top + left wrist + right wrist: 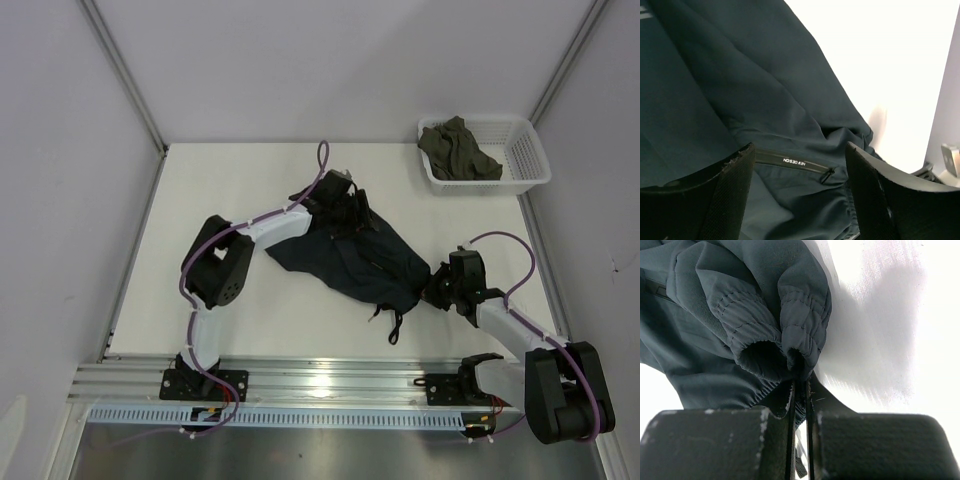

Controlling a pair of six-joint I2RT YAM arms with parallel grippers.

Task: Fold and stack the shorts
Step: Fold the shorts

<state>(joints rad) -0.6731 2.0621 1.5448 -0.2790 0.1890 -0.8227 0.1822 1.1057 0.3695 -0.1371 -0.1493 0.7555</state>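
The dark teal-navy shorts (355,257) lie crumpled in the middle of the white table, with black drawstring cords (393,322) trailing toward the front. My left gripper (340,198) is open above the middle of the shorts; its wrist view shows both fingers (725,200) spread over the fabric (740,90) and a black zip with white lettering (795,162). My right gripper (432,289) is shut on the shorts' elastic waistband (790,340) at their right end, jaws pinched together on the gathered edge.
A white basket (528,158) stands at the back right with an olive-green garment (458,150) in it. Grey walls close in the table on the left, back and right. A metal rail (320,380) runs along the front edge.
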